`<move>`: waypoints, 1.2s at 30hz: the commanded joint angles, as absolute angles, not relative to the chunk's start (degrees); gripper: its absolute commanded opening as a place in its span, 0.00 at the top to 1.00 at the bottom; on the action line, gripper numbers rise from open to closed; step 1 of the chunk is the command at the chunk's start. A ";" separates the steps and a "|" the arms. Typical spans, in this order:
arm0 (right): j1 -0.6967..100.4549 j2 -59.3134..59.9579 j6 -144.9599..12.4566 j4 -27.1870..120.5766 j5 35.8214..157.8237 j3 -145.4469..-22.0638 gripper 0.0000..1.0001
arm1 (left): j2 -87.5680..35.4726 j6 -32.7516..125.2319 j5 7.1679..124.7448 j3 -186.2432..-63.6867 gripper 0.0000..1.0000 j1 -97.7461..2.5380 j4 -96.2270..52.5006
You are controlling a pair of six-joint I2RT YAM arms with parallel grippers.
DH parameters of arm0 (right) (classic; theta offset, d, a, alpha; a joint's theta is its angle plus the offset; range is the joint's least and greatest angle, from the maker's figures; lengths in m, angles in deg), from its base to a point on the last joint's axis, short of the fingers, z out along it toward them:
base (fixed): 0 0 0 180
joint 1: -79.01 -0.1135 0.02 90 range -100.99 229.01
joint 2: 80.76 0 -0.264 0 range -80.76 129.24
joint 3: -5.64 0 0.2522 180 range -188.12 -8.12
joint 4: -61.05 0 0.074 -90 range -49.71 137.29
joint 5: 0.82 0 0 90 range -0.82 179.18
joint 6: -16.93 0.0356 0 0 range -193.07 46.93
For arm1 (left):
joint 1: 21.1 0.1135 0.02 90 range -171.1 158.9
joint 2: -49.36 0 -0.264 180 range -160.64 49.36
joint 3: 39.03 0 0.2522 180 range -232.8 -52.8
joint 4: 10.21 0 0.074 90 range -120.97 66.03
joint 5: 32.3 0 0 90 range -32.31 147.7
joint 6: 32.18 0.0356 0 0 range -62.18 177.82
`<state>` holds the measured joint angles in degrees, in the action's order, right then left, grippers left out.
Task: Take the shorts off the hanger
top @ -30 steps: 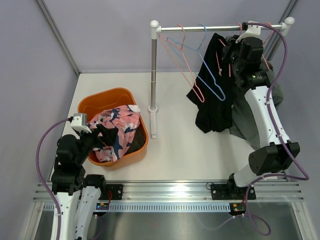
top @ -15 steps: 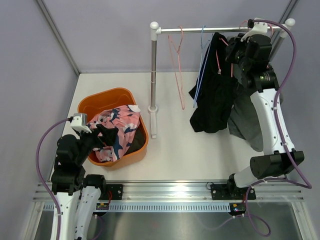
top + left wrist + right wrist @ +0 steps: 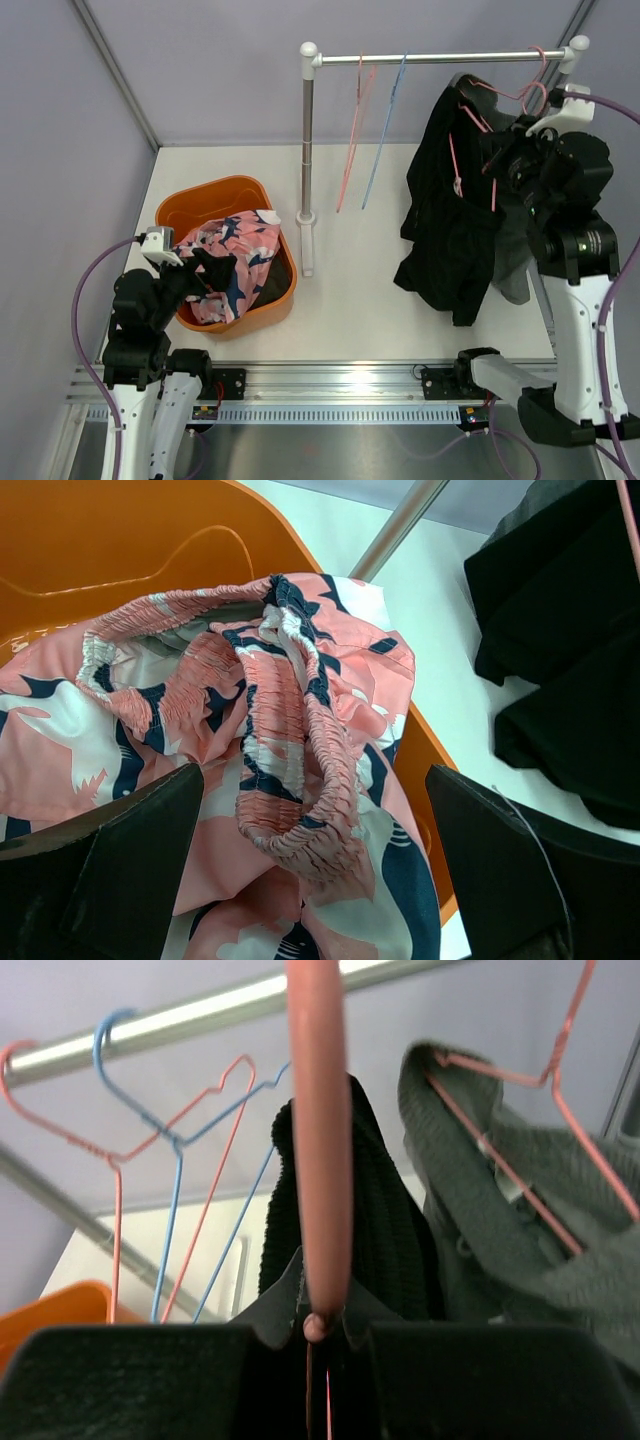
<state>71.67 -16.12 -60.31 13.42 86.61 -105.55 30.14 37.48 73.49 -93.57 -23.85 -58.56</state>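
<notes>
- The right hand is raised above the right part of the desk, toward the far-right corner.
- In the right wrist view, the fingers are narrowed on the wire of a pink hanger, which passes straight down into the gap between them.
- The black shorts hang from this pink hanger, draped just left of the right hand and below the rail.
- Whether the hanger's hook sits on the rail cannot be told.
- The grey shorts hang just behind the black shorts on the right, touching them, on a second pink hanger.
- An empty pink hanger and a blue hanger hang side by side on the rail, left of the black shorts.
- The orange basin stands by the left edge of the desk, toward the near-left corner.
- The pink printed shorts lie bunched inside the basin, waistband uppermost.
- The left hand hovers over the near side of the basin. Its fingers are spread wide and hold nothing.
</notes>
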 commanded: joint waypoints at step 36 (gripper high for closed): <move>15.81 -22.92 -43.27 1.94 62.73 -83.62 1.00 | -10.40 26.97 27.22 -113.70 0.01 -88.34 -43.30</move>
<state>16.53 -21.49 -44.42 -0.98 67.05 -79.95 -8.25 28.63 35.56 -109.53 -87.08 -49.35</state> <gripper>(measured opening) 0.099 0.988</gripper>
